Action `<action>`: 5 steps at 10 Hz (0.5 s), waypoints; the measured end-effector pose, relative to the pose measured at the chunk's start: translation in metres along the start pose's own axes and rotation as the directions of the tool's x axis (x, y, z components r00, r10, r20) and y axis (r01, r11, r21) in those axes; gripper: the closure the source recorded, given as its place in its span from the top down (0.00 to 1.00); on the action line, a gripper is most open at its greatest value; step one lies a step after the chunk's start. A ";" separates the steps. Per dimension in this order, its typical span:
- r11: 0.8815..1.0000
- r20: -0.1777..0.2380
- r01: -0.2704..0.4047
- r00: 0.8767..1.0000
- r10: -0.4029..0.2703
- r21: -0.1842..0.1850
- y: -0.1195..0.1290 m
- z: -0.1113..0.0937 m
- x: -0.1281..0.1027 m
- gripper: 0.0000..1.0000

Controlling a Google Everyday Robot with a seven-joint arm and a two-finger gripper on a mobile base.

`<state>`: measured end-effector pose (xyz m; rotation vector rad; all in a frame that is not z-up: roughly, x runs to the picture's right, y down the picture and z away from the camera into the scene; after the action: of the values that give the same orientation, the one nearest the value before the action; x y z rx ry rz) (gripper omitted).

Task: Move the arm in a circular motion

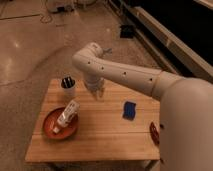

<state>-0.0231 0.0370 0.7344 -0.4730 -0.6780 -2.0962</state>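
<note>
My large white arm (130, 75) reaches from the right edge leftward over the wooden table (100, 135). Its elbow joint bends near the table's far side. The gripper (98, 91) hangs down from the wrist above the table's back middle, to the right of a white cup (68, 89). It holds something that I can't make out.
The white cup holds dark utensils at the back left. A red plate (57, 126) with a white bottle (67, 115) lying on it sits at the front left. A blue sponge (130, 110) lies right of centre. A red object (154, 133) sits at the right edge.
</note>
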 end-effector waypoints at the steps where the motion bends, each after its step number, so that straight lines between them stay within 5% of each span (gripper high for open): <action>1: 1.000 0.001 0.004 1.000 -0.004 0.003 0.001 -0.004 -0.006 0.34; 5: 1.000 0.010 0.025 1.000 -0.025 0.016 -0.002 0.008 -0.037 0.34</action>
<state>-0.0028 0.0655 0.7193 -0.4687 -0.7097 -2.1119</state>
